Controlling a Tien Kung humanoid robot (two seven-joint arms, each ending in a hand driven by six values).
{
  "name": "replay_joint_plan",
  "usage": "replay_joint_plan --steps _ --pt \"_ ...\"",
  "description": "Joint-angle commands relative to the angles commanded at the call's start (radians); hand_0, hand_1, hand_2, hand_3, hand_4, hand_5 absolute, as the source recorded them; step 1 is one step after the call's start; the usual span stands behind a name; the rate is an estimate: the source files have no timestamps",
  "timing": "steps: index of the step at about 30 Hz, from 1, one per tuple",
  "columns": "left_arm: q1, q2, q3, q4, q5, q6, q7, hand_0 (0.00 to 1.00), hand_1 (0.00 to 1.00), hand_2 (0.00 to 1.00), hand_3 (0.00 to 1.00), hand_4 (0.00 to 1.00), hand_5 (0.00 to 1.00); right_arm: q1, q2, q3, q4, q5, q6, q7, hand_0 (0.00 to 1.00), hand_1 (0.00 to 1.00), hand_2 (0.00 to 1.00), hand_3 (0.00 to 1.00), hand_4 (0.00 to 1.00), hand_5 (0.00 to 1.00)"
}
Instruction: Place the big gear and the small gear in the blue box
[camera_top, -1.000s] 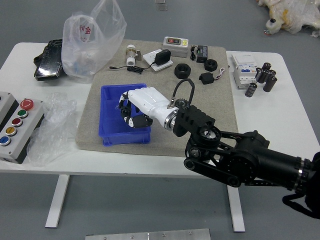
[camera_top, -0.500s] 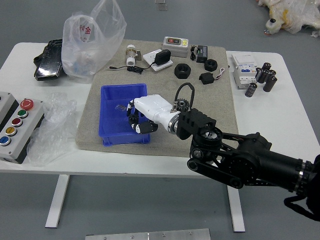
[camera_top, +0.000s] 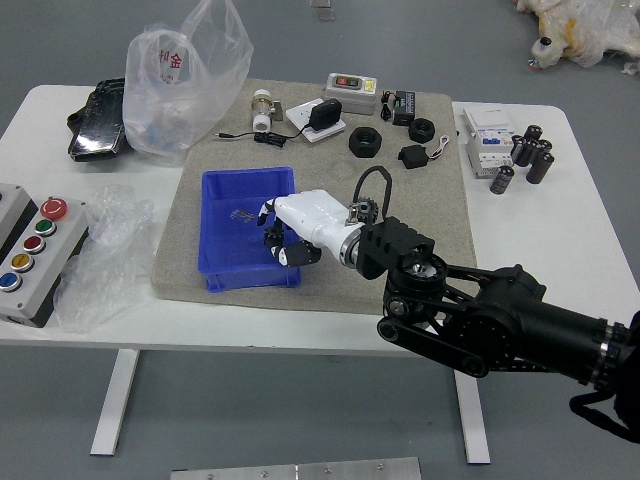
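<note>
My right hand (camera_top: 280, 238), with a white back and black fingers, is over the right part of the blue box (camera_top: 222, 268). Its fingers are relaxed and apart, and nothing shows in them. Inside the box lies a small shiny item (camera_top: 242, 215), too small to identify for sure. On the grey mat beyond are two black round pieces with central holes, which may be the gears: a larger one (camera_top: 365, 142) and a smaller one (camera_top: 421, 131). The hand hides part of the box's right side. My left arm is out of view.
A cable with a black adapter (camera_top: 324, 114) runs behind the box. Farther back stand a white-capped fitting (camera_top: 262, 111) and a grey device (camera_top: 351, 93). Plastic bags (camera_top: 185, 85) and a button panel (camera_top: 38, 250) are left; a white box (camera_top: 490, 140) and dark cylinders (camera_top: 541, 167) right.
My right hand has drawn back to the right across the blue box, mostly in the first half second. The small shiny item in the box now shows more plainly.
</note>
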Motion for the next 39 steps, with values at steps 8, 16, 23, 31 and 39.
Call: replay_joint_plan --steps 8,16,23,31,39 --pt "0.0 0.001 0.001 0.0 -0.001 0.0 -0.001 0.678 0.497 0.528 0.702 0.672 0.309 -0.007 -0.003 0.032 0.002 -0.03 -0.005 -0.01 0.359 0.56 0.868 0.932 0.682 0.134" --pt "-0.001 0.0 0.002 0.0 -0.003 0.0 0.0 0.678 0.499 0.528 0.702 0.672 0.309 -0.021 -0.017 0.107 0.004 -0.081 -0.066 -0.036 0.34 0.491 0.917 0.951 0.761 0.17" --pt "-0.003 0.002 0.0 0.0 0.0 0.0 0.001 0.678 0.499 0.528 0.702 0.671 0.309 -0.023 -0.054 0.197 -0.099 -0.069 -0.061 -0.08 0.352 0.519 0.921 0.961 0.806 0.2" --pt "-0.004 0.006 -0.008 0.0 0.013 -0.003 0.003 0.678 0.498 0.528 0.701 0.672 0.309 -0.012 -0.039 0.177 -0.251 0.006 -0.064 -0.095 0.544 0.677 0.919 0.968 0.888 0.324" --pt "-0.001 -0.003 -0.053 -0.007 0.093 -0.017 0.036 0.678 0.498 0.528 0.701 0.672 0.309 0.005 -0.004 0.094 -0.365 0.109 -0.057 -0.077 0.675 0.742 0.922 0.97 0.917 0.37"
